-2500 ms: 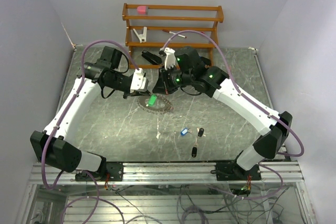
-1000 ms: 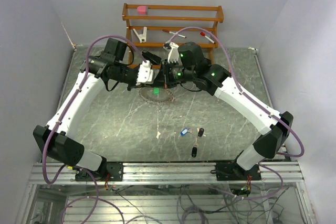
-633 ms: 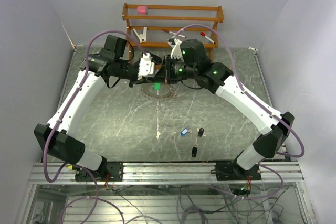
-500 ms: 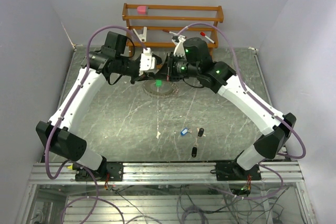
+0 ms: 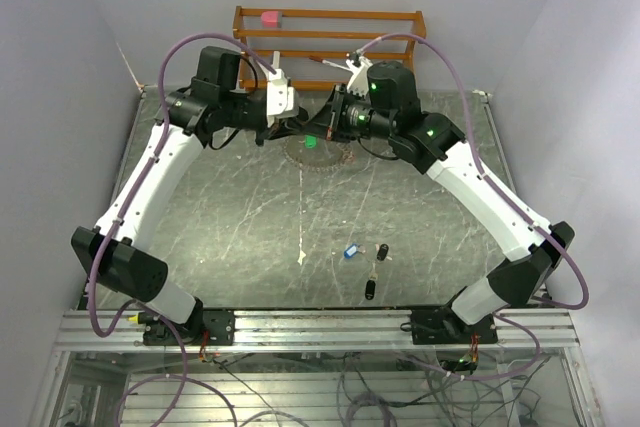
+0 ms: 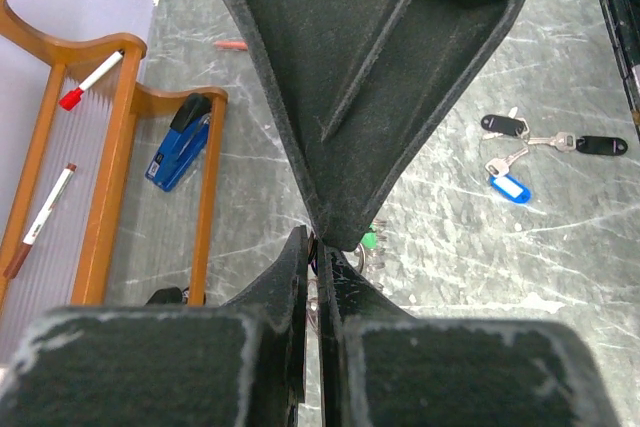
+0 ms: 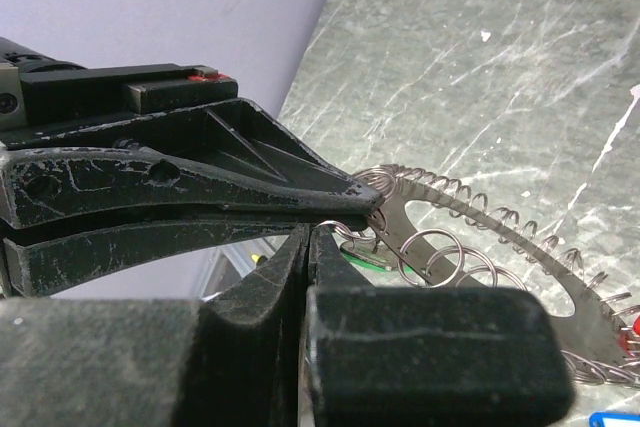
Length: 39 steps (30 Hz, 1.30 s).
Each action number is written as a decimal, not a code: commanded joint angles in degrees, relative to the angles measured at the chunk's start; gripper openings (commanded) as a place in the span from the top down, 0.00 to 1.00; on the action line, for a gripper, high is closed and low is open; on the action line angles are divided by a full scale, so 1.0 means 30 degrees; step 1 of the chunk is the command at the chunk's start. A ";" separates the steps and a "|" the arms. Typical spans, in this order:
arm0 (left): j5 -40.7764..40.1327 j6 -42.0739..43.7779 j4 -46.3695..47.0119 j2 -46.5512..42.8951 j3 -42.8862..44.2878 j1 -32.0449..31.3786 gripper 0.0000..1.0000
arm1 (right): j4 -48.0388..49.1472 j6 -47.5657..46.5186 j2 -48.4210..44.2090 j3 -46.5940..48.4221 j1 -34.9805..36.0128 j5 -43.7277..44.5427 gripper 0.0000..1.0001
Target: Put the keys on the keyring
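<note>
The keyring (image 5: 338, 157), a wide toothed silvery ring, hangs in the air in front of the wooden rack, with a green key (image 5: 311, 141) dangling at it. My left gripper (image 5: 300, 125) is shut on its rim, seen edge-on in the left wrist view (image 6: 318, 242). My right gripper (image 5: 322, 130) meets it tip to tip, shut on a small wire loop at the keyring's (image 7: 400, 225) rim (image 7: 310, 235), just above the green key (image 7: 368, 260). A blue key (image 5: 350, 250) and two black keys (image 5: 383, 252) (image 5: 369, 290) lie on the table near the front.
The wooden rack (image 5: 330, 39) stands right behind both grippers, with a pink object (image 5: 270, 18) on its top rail. The left wrist view shows a blue stapler (image 6: 180, 142) and red-capped markers (image 6: 90, 80) on its shelves. Grey walls close both sides.
Both arms have carried the keyring and green key up off the table and back toward the rack, grippers staying shut and tip to tip. The loose keys have not moved.
</note>
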 commanded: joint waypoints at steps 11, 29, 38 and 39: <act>0.2502 -0.1709 0.2964 0.0503 0.1910 -0.0569 0.93 | 0.1831 0.1769 0.0330 0.0437 -0.0261 0.0542 0.94; 0.2746 -0.2272 0.3671 0.0809 0.2494 -0.0680 0.93 | 0.0926 0.2237 -0.0684 0.0597 -0.0707 0.1331 0.75; 0.2788 -0.2216 0.3649 0.1029 0.3082 -0.0688 0.93 | -0.0283 0.2046 -0.0741 0.1294 -0.0801 0.1728 0.73; 0.2822 -0.2224 0.3660 0.1051 0.3117 -0.0666 0.93 | -0.0404 0.2008 -0.0785 0.1367 -0.0822 0.1768 0.72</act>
